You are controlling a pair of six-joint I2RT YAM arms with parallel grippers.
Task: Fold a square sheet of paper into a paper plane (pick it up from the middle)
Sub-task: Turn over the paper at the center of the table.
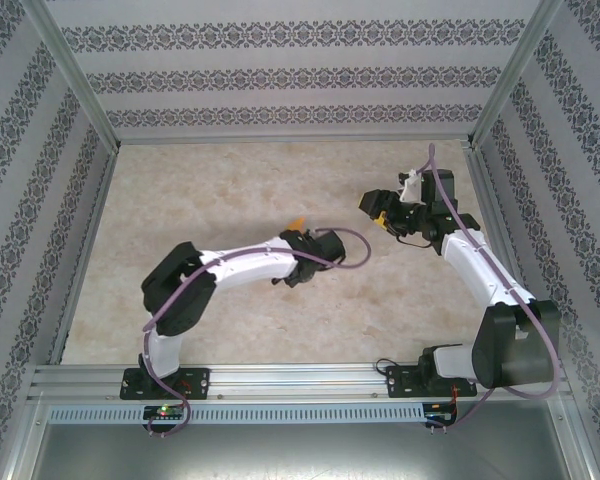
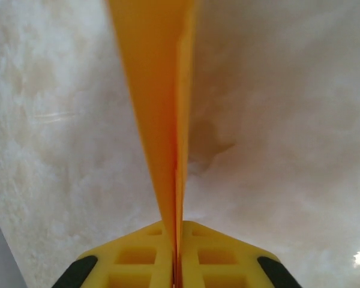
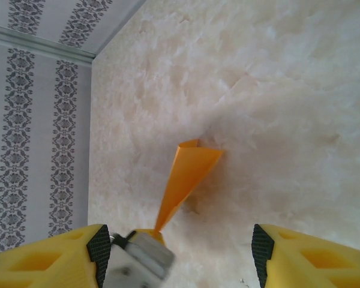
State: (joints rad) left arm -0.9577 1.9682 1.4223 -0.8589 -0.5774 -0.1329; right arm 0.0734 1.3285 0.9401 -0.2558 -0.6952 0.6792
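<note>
Cream marbled tabletop (image 1: 280,180), patterned walls around. The left gripper (image 2: 177,234) is pinched tight on the folded orange paper plane (image 2: 159,90) along its crease, probably so the layers don't spring apart. The right gripper (image 1: 373,210) hangs partly open nearby, holding nothing.

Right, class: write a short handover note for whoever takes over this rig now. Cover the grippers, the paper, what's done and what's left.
Left gripper: shut on the paper plane, pinching its folded edge and holding it above the table.
Right gripper: open and empty, off to the side, facing the plane.
Done: the orange sheet is folded into a narrow dart shape.
Left: probably check the wings and set it down. I cannot tell whether every fold is finished.
</note>
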